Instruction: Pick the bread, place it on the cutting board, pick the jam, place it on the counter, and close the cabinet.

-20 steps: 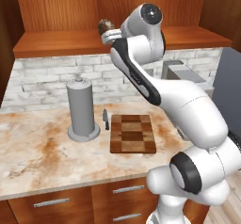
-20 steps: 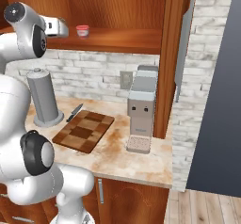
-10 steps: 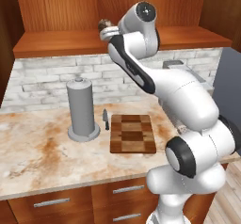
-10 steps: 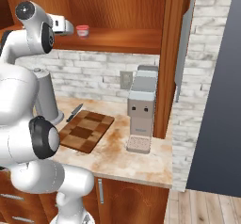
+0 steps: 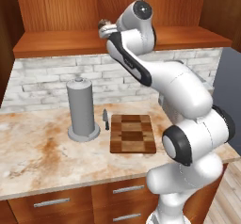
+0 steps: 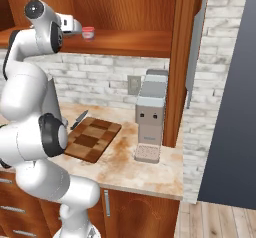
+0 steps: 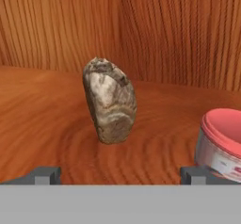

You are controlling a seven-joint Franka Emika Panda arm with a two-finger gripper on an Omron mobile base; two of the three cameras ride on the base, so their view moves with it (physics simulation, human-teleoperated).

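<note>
The bread [image 7: 110, 100], a mottled brown chunk, stands upright on the cabinet [image 5: 56, 42] shelf, a short way ahead of my open gripper [image 7: 120, 175] and centred between its fingertips [image 7: 44, 175]. Nothing is held. The jam [image 7: 221, 145], a red-lidded jar, sits to the bread's right, just beyond the right fingertip. From the left base view the gripper [image 5: 109, 30] reaches up to the shelf with the bread [image 5: 102, 24] at its tip. The jam [image 6: 88, 32] sits right of the gripper [image 6: 76, 27] in the right base view. The checkered cutting board [image 5: 133, 133] lies on the counter [image 5: 37, 157] below.
A tall grey canister [image 5: 82, 108] and a small knife [image 5: 106, 118] stand left of the board. A grey coffee machine [image 6: 150, 116] sits at the counter's right end. The cabinet door [image 6: 182, 42] hangs open on the right, edge-on with its silver handle [image 6: 196, 52].
The arm has folded nearer the base, its elbow swinging over, while the hand edged a little farther onto the shelf toward the bread. The jaws stayed open.
</note>
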